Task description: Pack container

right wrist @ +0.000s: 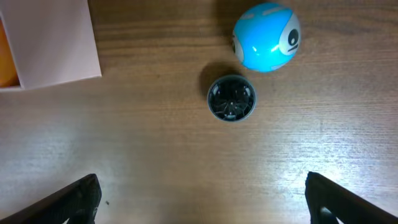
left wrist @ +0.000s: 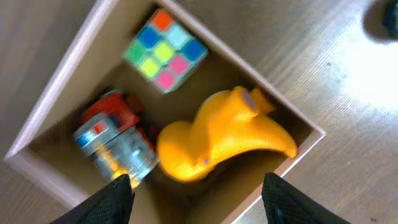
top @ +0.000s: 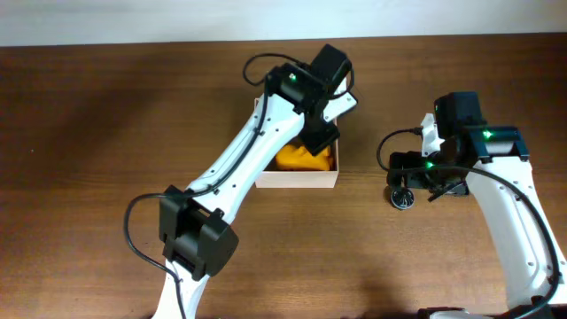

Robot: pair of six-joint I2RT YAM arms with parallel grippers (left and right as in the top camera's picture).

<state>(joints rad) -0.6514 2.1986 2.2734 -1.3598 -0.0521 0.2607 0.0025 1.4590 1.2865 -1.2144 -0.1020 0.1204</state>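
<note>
The container [top: 297, 180] is a shallow square box with white walls and a tan inside [left wrist: 99, 68]. In the left wrist view it holds a colour cube [left wrist: 165, 48], a yellow duck-like toy [left wrist: 217, 134] and a red, blue and silver toy [left wrist: 115, 140]. My left gripper [left wrist: 202, 199] hangs open and empty just above the box [top: 321, 137]. My right gripper [right wrist: 205, 199] [top: 412, 170] is open and empty above bare table, right of the box. Ahead of it lie a blue ball with eyes [right wrist: 267, 36] and a small dark round object [right wrist: 231, 98].
A corner of the container's white wall [right wrist: 53, 43] shows at the top left of the right wrist view. The dark round object also shows from overhead [top: 403, 197], just below the right gripper. The blue ball is hidden from overhead. The tabletop is brown wood.
</note>
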